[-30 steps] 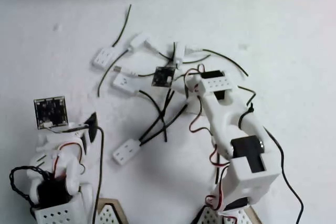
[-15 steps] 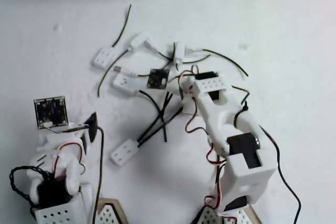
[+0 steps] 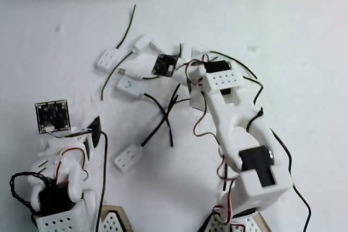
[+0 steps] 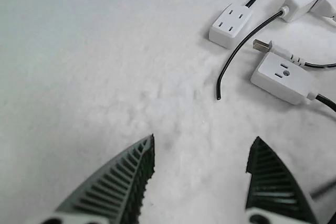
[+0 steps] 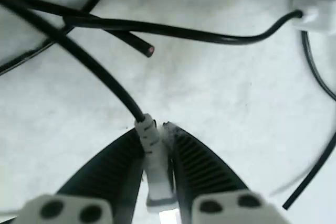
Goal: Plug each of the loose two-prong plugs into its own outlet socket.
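Note:
My right gripper [image 5: 157,129] is shut on a white plug [image 5: 153,167], its black cable [image 5: 84,56] running out from between the fingers. In the high view this gripper [image 3: 191,91] sits under the right arm, among tangled black cables near the table's middle. Five white outlet sockets lie on the table: one [image 3: 109,58] far left, one [image 3: 129,86] nearer the middle, one [image 3: 129,157] nearest the arms, and two at the far middle with plugs in them. My left gripper [image 4: 199,182] is open above bare table at the near left [image 3: 93,130]. Its view takes in three of the sockets [image 4: 231,24] [image 4: 283,77].
More white plugs [image 3: 144,41] [image 3: 185,51], already in sockets, and black cables lie at the far middle. A small metal-tipped connector [image 4: 269,49] lies between two of the sockets. A cut black cable end [image 5: 147,50] lies ahead of the right gripper. The white table [image 3: 304,36] is bare on the right.
The right arm has moved toward the far side of the table with the plug in its grip, dragging its cable; the nearest socket slid slightly left. The left arm has not moved.

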